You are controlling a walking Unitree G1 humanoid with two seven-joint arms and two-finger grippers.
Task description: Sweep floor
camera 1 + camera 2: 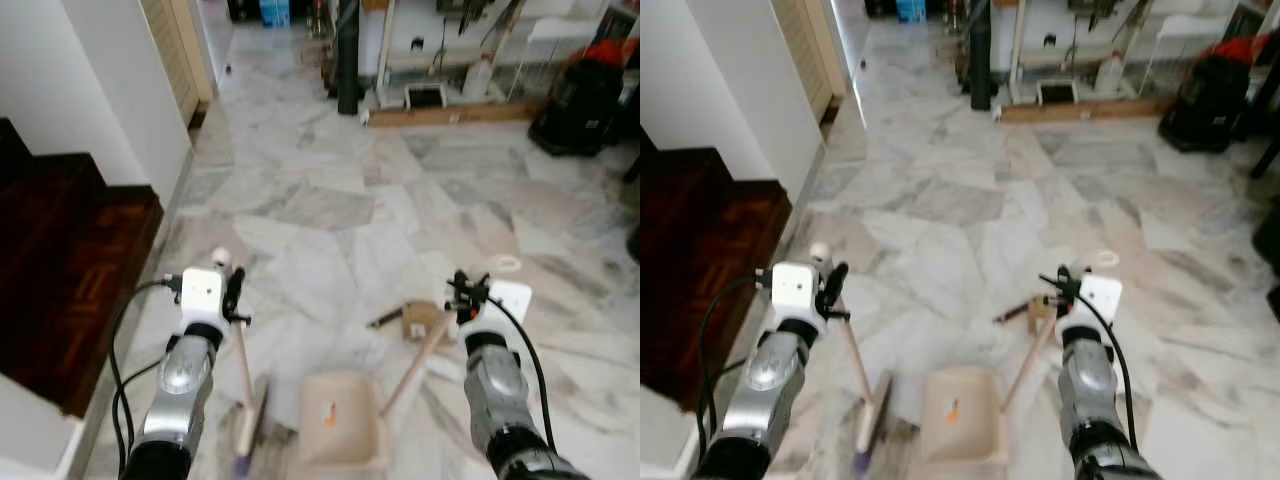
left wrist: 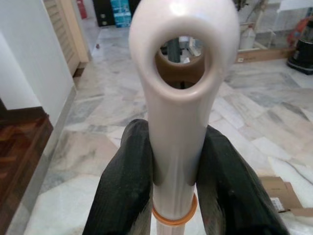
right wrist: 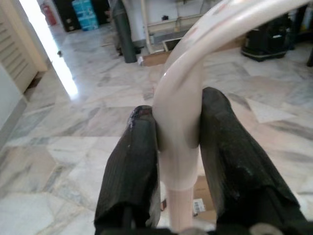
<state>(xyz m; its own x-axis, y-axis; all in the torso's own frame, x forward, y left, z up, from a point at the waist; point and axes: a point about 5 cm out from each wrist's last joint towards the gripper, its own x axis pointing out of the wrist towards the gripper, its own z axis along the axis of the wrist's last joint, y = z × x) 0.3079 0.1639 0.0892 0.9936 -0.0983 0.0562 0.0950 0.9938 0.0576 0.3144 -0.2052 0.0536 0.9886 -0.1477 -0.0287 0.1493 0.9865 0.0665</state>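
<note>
My left gripper (image 1: 232, 295) is shut on the top of a cream broom handle (image 2: 178, 122), just under its hanging hole. The handle slants down to the broom head (image 1: 250, 430), which rests on the marble floor (image 1: 330, 210). My right gripper (image 1: 466, 295) is shut on the curved cream grip (image 3: 178, 103) of the dustpan handle (image 1: 415, 365). The beige dustpan (image 1: 342, 425) sits flat on the floor between my arms, right of the broom head, with a small orange speck inside. A scrap of cardboard (image 1: 420, 318) and a short dark stick (image 1: 385, 319) lie just beyond the pan.
A dark wooden stair landing (image 1: 60, 260) and a white wall (image 1: 100, 80) close off the left. At the far side stand a dark post (image 1: 348, 60), a wooden plank (image 1: 450, 115) and a black and red machine (image 1: 580, 95). The white ring (image 1: 505, 264) just beyond my right gripper is the top end of the dustpan handle.
</note>
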